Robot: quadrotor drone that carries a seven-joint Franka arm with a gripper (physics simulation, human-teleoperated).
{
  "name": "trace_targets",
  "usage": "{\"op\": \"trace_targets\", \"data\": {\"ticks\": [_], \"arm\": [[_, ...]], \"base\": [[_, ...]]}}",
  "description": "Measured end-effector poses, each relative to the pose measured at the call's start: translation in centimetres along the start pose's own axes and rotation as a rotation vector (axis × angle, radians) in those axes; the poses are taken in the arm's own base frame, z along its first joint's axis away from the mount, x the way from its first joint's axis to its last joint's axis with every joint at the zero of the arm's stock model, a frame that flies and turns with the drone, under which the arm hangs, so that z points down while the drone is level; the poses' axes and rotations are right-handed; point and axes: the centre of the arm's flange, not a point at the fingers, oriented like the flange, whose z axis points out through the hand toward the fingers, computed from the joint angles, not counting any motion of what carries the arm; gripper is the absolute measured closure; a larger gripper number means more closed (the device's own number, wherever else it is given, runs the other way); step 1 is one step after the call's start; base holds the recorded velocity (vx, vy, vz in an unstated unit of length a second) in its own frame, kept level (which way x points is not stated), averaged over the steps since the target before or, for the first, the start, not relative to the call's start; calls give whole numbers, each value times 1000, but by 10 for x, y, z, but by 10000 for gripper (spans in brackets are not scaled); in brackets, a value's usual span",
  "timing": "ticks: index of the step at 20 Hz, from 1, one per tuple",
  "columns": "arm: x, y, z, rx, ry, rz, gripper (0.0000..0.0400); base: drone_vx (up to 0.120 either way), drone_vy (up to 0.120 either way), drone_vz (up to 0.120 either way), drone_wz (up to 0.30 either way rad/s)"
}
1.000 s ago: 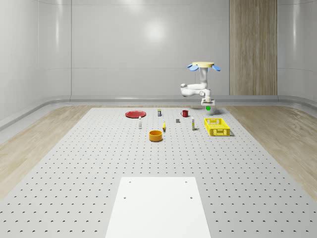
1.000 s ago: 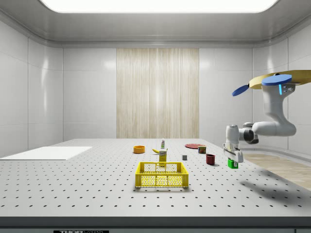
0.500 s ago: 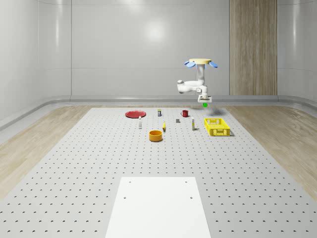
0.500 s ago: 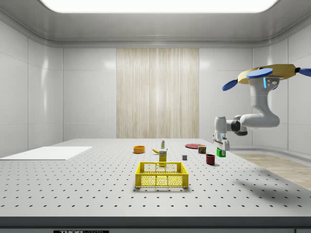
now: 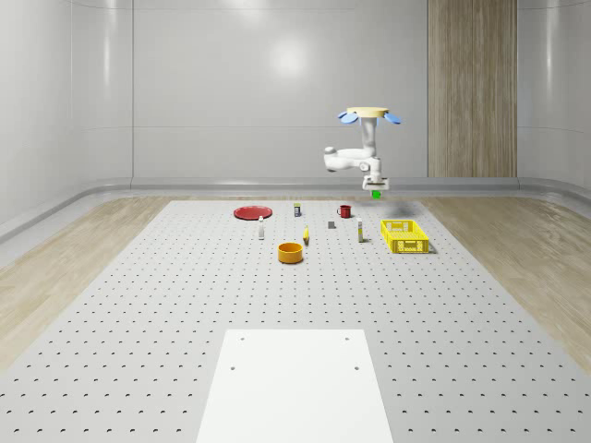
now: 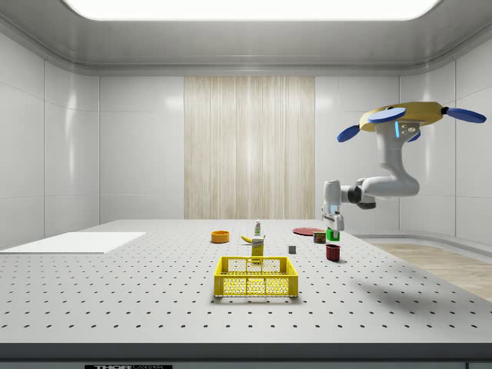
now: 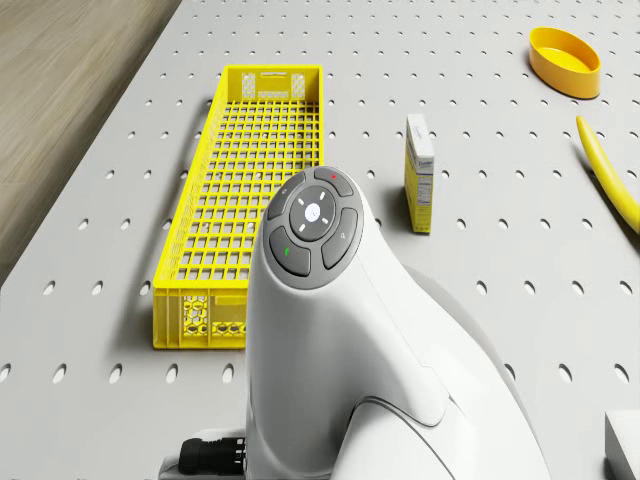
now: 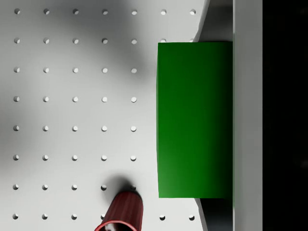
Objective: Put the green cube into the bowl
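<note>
Green cube (image 8: 195,120) clamped in claw (image 6: 333,231); drone (image 5: 370,114) hovering above table (image 5: 185,305).

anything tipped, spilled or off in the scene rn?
Nothing stands out. The gripper holds the green cube in the air above the table, the drone hovering near the red mug; the yellow crate and orange bowl sit square.
</note>
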Motion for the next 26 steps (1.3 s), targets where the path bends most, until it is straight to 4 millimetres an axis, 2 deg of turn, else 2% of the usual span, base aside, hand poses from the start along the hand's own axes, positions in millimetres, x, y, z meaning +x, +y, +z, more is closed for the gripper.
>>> {"op": "trace_targets", "data": {"ticks": [26], "arm": [[0, 0, 0, 0, 0, 1, 150]], "base": [[120, -120, 0, 0]]}}
